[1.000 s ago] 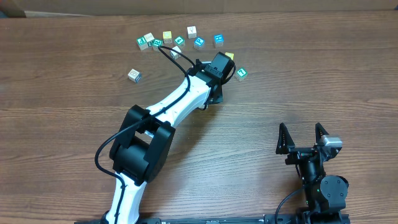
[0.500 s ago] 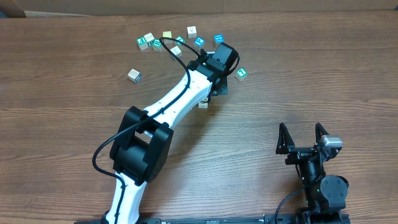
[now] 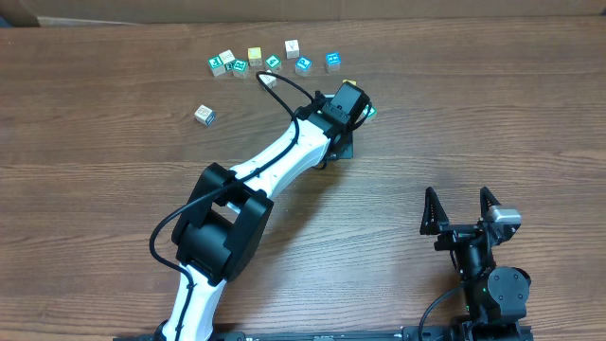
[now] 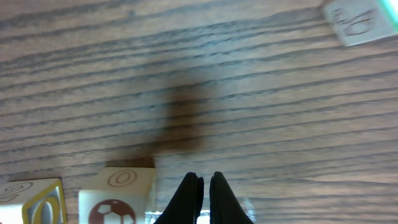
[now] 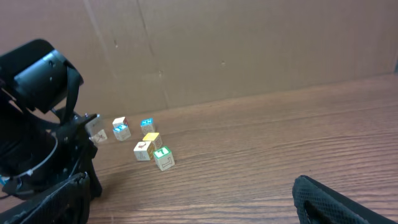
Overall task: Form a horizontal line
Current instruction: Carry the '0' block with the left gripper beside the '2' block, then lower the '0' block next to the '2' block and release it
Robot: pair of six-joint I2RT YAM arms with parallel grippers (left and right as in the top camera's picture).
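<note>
Black and idle, the right claw (image 3: 456, 197) sat nearest to me at the front of the bench (image 3: 114, 189), its jaws spread wide and empty. I took it to be parked there to leave the work to the other arm. From the near edge the white left arm (image 3: 284, 152) reached out across the wood toward the far side.

Its left claw (image 4: 205, 183) was low over the boards with the jaws pinched together and nothing between them. My guess was that the tip was shut like that to serve as a blunt pusher for sliding cubes rather than lifting them. Just to one side of it sat a football cube (image 4: 115, 199), with a yellow-edged cube (image 4: 31, 202) close beside that. I couldn't tell whether those two touched.

Around the arm's end lay a green cube (image 5: 164, 158) and a yellow cube (image 5: 151, 137), close together but not squared up. One lone cube (image 3: 204, 115) lay well apart to the left. Farther back, the other cubes (image 3: 273, 62) straggled unevenly along the far side of the bench.

As for the line, I could see no tidy straight row of four anywhere. It looked barely started, if at all. A cardboard wall (image 5: 249, 50) closed off the back.
</note>
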